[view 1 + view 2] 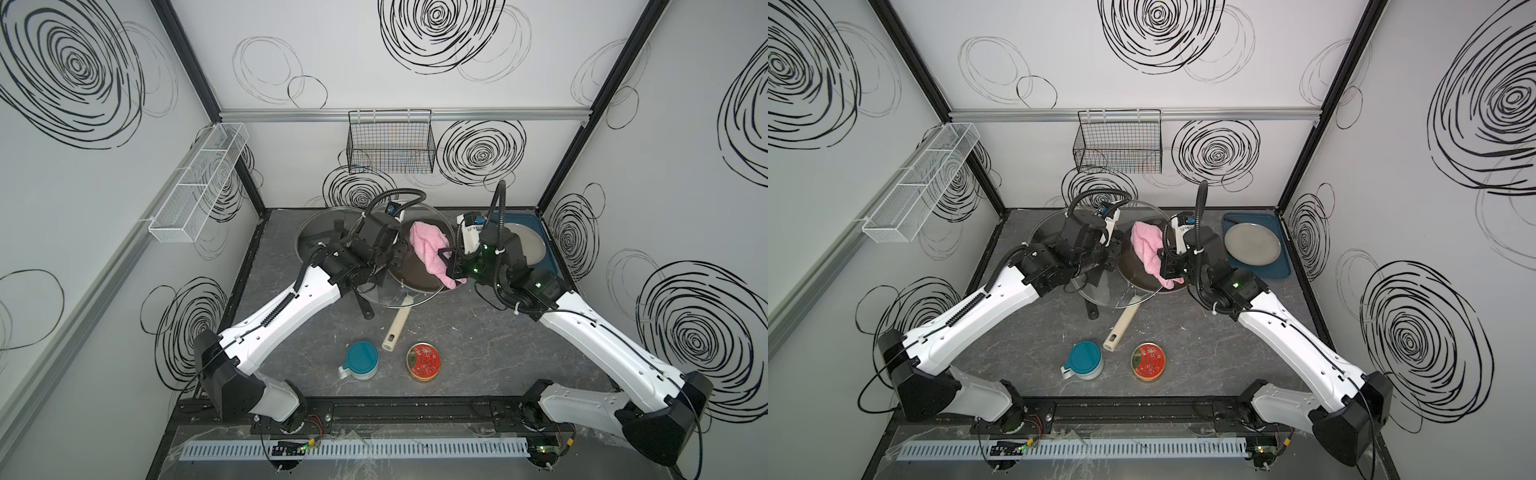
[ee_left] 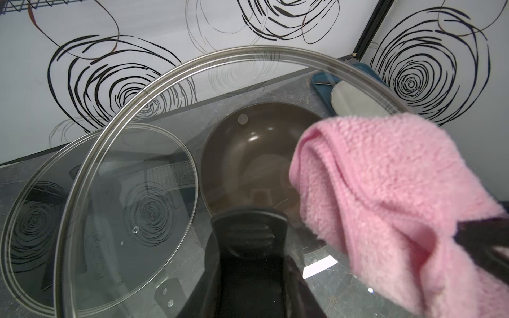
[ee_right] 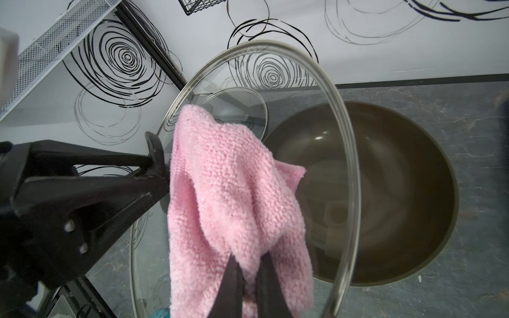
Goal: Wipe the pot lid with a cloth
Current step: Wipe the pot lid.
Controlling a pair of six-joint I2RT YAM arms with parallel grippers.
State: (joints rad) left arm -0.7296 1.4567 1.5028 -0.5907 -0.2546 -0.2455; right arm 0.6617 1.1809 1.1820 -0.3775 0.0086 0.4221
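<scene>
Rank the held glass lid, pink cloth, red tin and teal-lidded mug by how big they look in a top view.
1. glass lid
2. pink cloth
3. red tin and teal-lidded mug: too alike to rank.

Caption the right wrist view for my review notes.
The right gripper holds the cloth at the lid, which the left gripper grips, with the pan behind.

Nothing can be read anywhere: faint marks on the white camera housing (image 1: 468, 235) at the right wrist and pale print on the red tin (image 1: 424, 360) are too blurred.
</scene>
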